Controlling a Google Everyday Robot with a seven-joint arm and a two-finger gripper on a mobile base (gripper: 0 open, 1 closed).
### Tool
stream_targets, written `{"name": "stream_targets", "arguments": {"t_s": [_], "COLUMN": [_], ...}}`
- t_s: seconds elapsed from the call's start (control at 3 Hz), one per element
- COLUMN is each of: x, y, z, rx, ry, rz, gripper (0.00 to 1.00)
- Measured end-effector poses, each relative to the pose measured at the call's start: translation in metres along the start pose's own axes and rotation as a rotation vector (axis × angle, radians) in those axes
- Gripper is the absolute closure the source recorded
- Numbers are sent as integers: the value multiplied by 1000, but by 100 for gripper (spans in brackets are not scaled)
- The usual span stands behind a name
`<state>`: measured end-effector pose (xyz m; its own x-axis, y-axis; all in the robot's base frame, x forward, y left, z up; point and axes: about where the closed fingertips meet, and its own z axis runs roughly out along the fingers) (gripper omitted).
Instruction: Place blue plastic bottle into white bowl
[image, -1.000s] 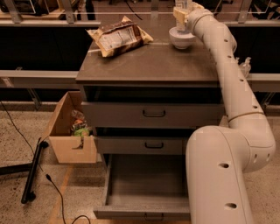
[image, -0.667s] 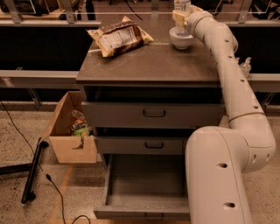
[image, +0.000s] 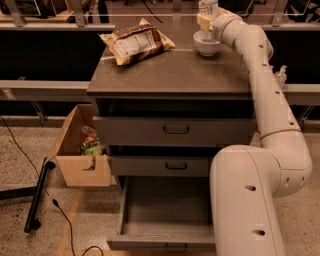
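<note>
The white bowl (image: 206, 48) stands at the back right of the dark cabinet top (image: 170, 72). My gripper (image: 205, 25) hangs right above the bowl, at the end of the white arm that reaches in from the right. It is opening around the blue plastic bottle (image: 208, 6), a pale bottle upright, with its top cut off by the upper edge of the view. The bottle's lower end shows below the fingers, inside the bowl.
A brown snack bag (image: 136, 41) lies at the back left of the cabinet top. The bottom drawer (image: 165, 210) is pulled open. A cardboard box (image: 80, 150) with items and a black pole (image: 37, 195) are on the floor at the left. A small pump bottle (image: 280, 75) stands behind the arm.
My gripper with the bottle has moved slightly down and stays over the bowl. The bowl and the snack bag have not moved.
</note>
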<state>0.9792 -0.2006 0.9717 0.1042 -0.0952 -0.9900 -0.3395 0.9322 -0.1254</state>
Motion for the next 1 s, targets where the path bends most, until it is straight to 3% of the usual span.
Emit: {"name": "stream_targets", "arguments": {"t_s": [0.33, 0.67, 1.0], "x": [-2, -5, -18], "y": [4, 4, -23], "z": [0, -1, -18], "rx": [-16, -20, 25], "ry": [6, 5, -2], "rz": [-4, -6, -21], "gripper": [0, 0, 0]}}
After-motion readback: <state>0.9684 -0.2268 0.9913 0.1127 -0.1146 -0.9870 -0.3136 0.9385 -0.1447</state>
